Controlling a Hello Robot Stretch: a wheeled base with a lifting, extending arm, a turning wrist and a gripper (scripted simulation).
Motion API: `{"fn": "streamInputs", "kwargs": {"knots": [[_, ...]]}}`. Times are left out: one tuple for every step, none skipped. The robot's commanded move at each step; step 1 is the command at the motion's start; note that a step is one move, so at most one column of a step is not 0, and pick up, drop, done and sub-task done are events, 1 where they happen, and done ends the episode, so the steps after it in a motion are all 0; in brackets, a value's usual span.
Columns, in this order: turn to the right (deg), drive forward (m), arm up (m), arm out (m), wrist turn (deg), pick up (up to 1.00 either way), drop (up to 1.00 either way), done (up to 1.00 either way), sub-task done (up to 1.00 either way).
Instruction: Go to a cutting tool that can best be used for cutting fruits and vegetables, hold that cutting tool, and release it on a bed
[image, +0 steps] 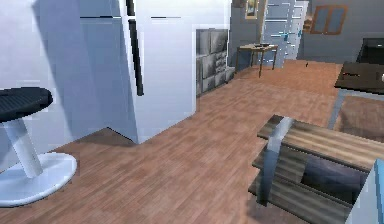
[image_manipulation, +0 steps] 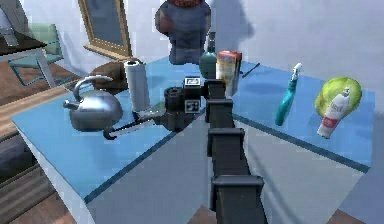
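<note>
Finding no text, number or sign clear enough for reading. Noticing only unreadable print: coloured panels showing on the carton (image_manipulation: 229, 72) standing on the blue tabletop (image_manipulation: 90, 160), a smudged label wrapping the white bottle (image_manipulation: 334, 116), and black marks sitting on the two white squares (image_manipulation: 191, 89) just right of the tool (image_manipulation: 120, 130), forming no letters or digits.

A thin dark sliver (image_manipulation: 250, 69) is lying flat on the blue worktop (image_manipulation: 262, 105), just right of the orange-and-white carton (image_manipulation: 229, 70) and slanting up and away from the carton's side. It is showing as one narrow straight stroke, too small to tell blade from handle, so whether it is the cutting tool cannot be told.
</note>
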Motion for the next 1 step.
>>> {"fn": "streamInputs", "kwargs": {"knots": [[0.0, 0.00, 0.06, 0.00, 0.0, 0.00, 0.00, 0.00, 0.00]]}}
